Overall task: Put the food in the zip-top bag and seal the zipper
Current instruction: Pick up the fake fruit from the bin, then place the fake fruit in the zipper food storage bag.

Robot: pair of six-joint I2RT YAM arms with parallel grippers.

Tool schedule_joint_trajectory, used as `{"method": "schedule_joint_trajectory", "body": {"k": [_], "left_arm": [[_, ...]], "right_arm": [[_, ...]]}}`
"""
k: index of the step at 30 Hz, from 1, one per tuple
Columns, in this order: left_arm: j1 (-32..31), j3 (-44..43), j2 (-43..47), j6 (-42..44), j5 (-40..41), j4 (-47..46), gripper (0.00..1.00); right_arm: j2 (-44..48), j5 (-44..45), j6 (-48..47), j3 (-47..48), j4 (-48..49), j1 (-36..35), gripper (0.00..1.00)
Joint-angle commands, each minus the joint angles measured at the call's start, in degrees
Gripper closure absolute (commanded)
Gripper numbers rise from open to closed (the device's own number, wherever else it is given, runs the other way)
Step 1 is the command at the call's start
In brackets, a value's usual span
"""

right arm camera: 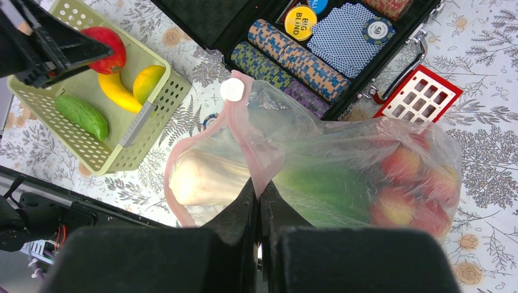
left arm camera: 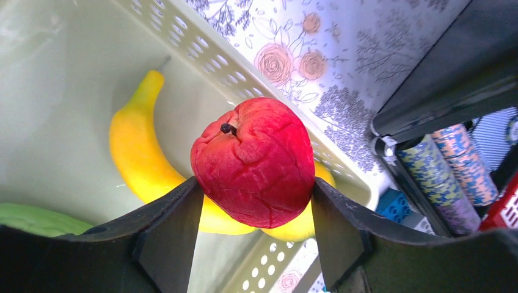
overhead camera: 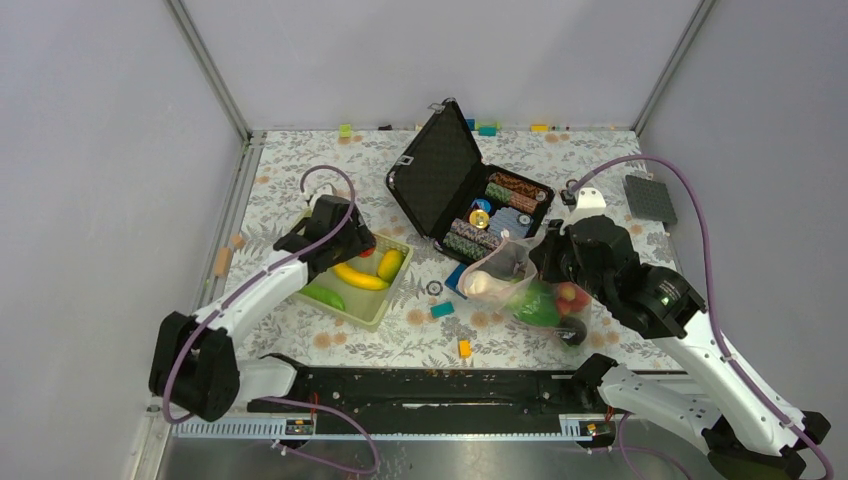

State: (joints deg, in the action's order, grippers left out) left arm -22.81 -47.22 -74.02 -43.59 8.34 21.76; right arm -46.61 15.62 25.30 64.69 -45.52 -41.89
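The left gripper (left arm camera: 255, 190) clamped a red fruit (left arm camera: 250, 160) over the basket's (left arm camera: 201, 56) corner, apparently hanging clear of the banana (left arm camera: 135, 155). The right gripper (right arm camera: 259, 190) pinched the zip-top bag's (right arm camera: 348, 155) pink zipper (right arm camera: 245, 119), just beside the black case's (overhead camera: 440, 165) edge.

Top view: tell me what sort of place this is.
Probably a lab test cell: plain grey wall panels enclose a floral-clothed table, and two robot arms are bolted at its near edge.
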Motion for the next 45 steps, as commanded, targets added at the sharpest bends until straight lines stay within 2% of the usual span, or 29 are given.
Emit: {"method": "schedule_joint_trajectory", "body": {"k": [1,5,8,13,15,19,21,24,30,36,39,42,44,45], "left_arm": [[0.18,0.12,6.01,0.44,4.91,1.71,1.00],[0.06,0.07,10.59,0.99,4.17,2.68,1.00],[0.05,0.05,15.10,3.80,-1.11,0.56,1.00],[-1.34,0.32,20.38,10.68,-29.39,-11.82,1.00],[-4.65,-0.42,21.62,11.77,-34.63,-15.59,1.00],[-15.95,-4.45,20.48,16.84,-39.25,-19.47,1.00],[-21.56,-7.07,18.60,20.61,-40.27,-19.63,1.00],[-26.78,-9.97,15.60,22.60,-40.16,-20.36,1.00],[-30.08,-12.57,9.55,21.31,-34.81,-23.21,1.00],[-32.31,-13.86,2.76,20.54,-32.69,-27.66,1.00],[-33.23,-15.92,-0.58,21.12,-29.46,-26.12,1.00],[-35.06,-17.72,-3.24,23.74,-29.94,-23.97,1.00],[-36.60,-18.52,-4.06,25.81,-28.97,-22.47,0.92],[-37.28,-18.48,-4.19,26.56,-28.12,-22.31,0.80]], "right_arm": [[0.52,0.41,-0.78,0.42,4.61,0.26,1.00],[0.93,-0.28,-0.83,0.19,4.67,0.21,1.00],[1.21,-0.53,-0.85,0.17,4.57,0.24,1.00],[1.02,-1.98,-0.80,0.46,4.48,0.23,1.00],[0.69,-2.80,-0.78,0.99,4.25,0.31,1.00],[0.63,-3.27,-0.80,1.06,3.73,0.27,1.00],[0.86,-3.55,-0.83,0.99,3.73,0.25,1.00],[1.44,-3.58,-0.83,0.75,3.73,0.21,1.00],[2.37,-4.50,-0.54,0.57,3.96,0.23,1.00],[2.91,-7.08,0.06,0.01,5.20,0.26,1.00],[3.42,-8.64,0.36,-0.47,6.11,0.18,1.00],[4.00,-8.95,0.30,-0.70,6.61,0.22,1.00],[4.30,-8.28,0.44,-0.85,6.65,0.28,1.00],[4.51,-7.91,0.45,-0.87,6.69,0.26,1.00]]}}
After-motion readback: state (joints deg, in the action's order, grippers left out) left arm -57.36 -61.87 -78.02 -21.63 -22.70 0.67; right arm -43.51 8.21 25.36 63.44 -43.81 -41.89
